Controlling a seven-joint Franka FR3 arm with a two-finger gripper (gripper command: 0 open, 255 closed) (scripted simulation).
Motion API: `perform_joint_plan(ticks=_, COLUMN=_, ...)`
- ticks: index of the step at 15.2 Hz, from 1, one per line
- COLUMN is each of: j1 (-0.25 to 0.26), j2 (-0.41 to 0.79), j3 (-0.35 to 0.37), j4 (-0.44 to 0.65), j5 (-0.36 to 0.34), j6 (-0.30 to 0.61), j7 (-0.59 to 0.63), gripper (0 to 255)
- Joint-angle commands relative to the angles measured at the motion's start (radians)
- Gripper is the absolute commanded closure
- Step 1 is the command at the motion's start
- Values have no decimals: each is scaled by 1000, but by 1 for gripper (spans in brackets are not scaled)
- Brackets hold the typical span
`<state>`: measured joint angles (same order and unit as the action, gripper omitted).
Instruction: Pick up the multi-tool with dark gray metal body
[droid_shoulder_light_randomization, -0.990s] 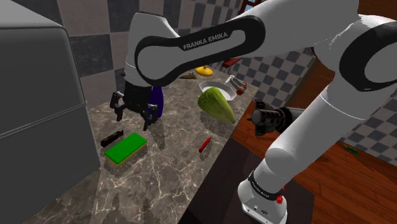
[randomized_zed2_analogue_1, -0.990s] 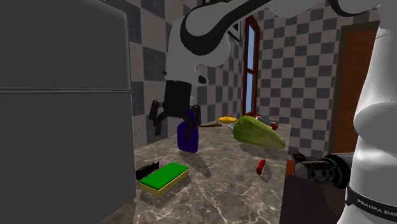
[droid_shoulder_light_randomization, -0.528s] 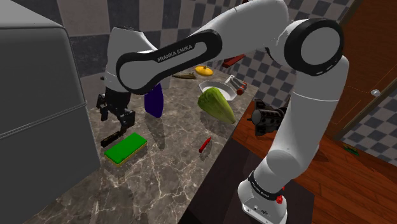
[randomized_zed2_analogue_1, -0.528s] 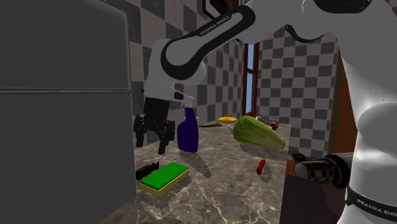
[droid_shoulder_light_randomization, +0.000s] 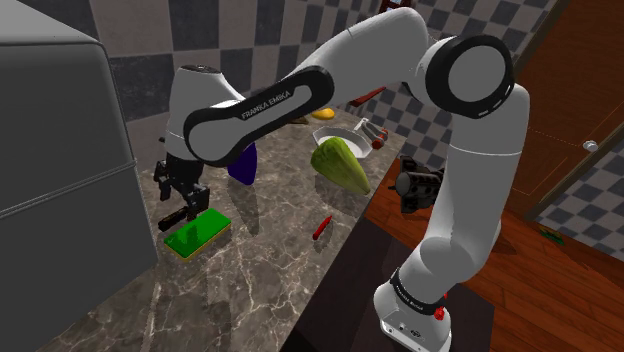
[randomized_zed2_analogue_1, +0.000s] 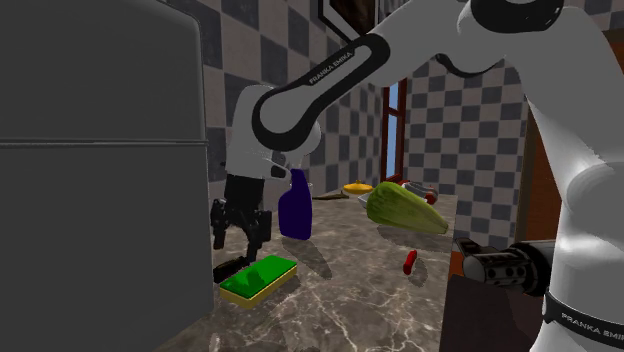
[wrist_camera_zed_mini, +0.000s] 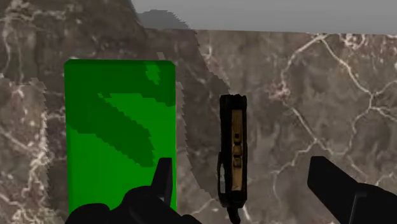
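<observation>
The multi-tool (wrist_camera_zed_mini: 233, 149) is a slim dark bar with a brassy strip along its middle, lying flat on the marble counter (droid_shoulder_light_randomization: 270, 260). In the wrist view it lies in the gap between my fingers, nearer one finger (wrist_camera_zed_mini: 162, 181) than the other, and touches neither. My gripper (wrist_camera_zed_mini: 245, 184) is open. In the shoulder view the gripper (droid_shoulder_light_randomization: 183, 195) hangs just above the multi-tool (droid_shoulder_light_randomization: 175, 218), close to the grey appliance. From the second exterior view the gripper (randomized_zed2_analogue_1: 240, 232) hovers over the multi-tool (randomized_zed2_analogue_1: 232, 267).
A green sponge (droid_shoulder_light_randomization: 198, 232) lies right beside the multi-tool. A large grey appliance (droid_shoulder_light_randomization: 60, 150) walls off the shoulder view's left. Behind stand a purple spray bottle (droid_shoulder_light_randomization: 242, 160), a big green vegetable (droid_shoulder_light_randomization: 340, 165), a white pan (droid_shoulder_light_randomization: 337, 135) and a small red item (droid_shoulder_light_randomization: 321, 227).
The gripper has swung from in front of the purple bottle towards the grey appliance and come down over the multi-tool. It stays open throughout.
</observation>
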<state>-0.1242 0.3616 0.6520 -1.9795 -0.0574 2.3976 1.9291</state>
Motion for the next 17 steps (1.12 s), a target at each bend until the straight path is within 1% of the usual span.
perform_joint_plan(ticks=1, j1=3, j2=8, j3=-4, j4=-1, j5=-6, j6=9, j7=2, gripper=0)
perform_joint_plan(ticks=2, j1=3, j2=6, j3=-3, j4=-3, j5=-4, j6=9, j7=2, gripper=255)
perform_joint_plan(ticks=11, j1=3, j2=8, j3=-4, j4=-1, j5=-6, j6=9, j7=2, gripper=255)
perform_joint_plan(ticks=17, j1=-15, j2=-41, j3=17, j4=24, j5=29, j6=-59, j7=-11, gripper=255)
